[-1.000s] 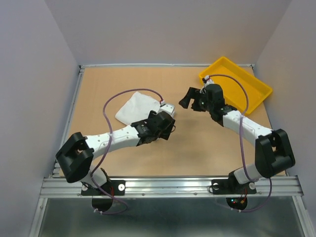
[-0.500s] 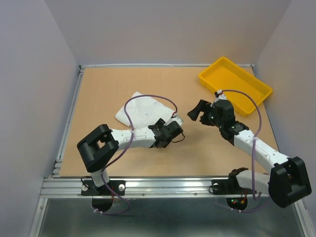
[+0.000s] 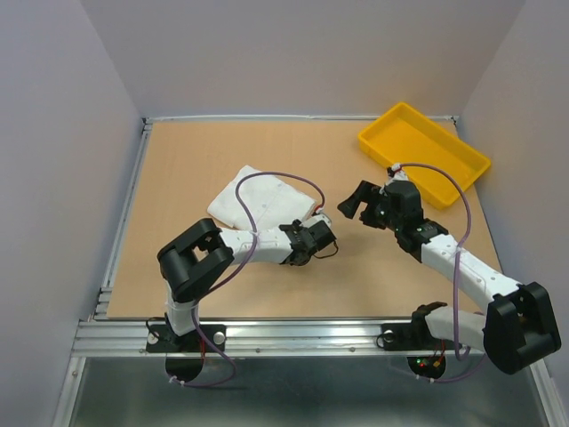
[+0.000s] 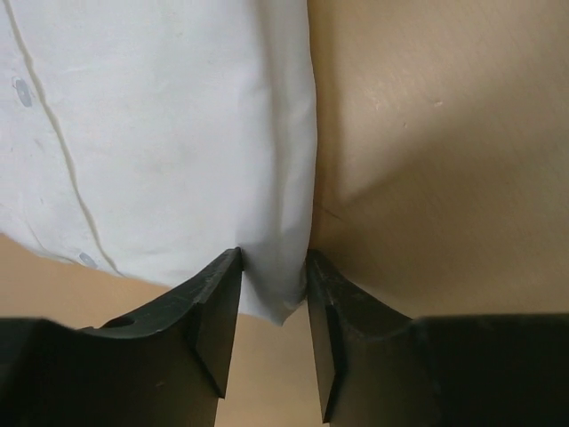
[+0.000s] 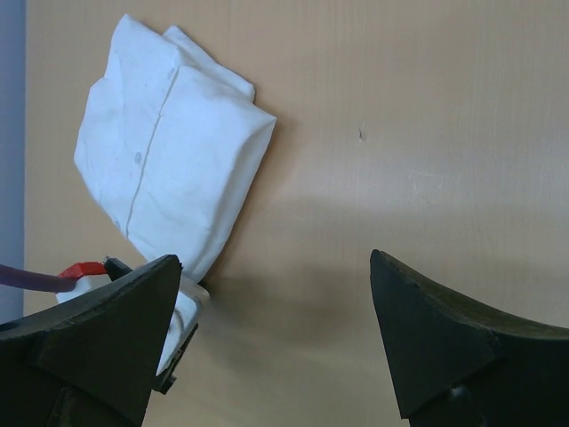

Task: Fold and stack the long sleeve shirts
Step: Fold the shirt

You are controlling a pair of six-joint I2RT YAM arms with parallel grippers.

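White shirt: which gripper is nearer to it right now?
Left. The left gripper has a corner of the white shirt between its fingers; the right gripper hangs open beside the shirt, clear of it.

White buttoned shirt (image 3: 258, 193), folded into compact bundle, lying left-centre on table

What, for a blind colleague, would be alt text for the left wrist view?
The left gripper, two black fingers, pinches the folded edge of a white shirt lying on a tan table. Its button strip runs down the picture's left; bare table fills the right.
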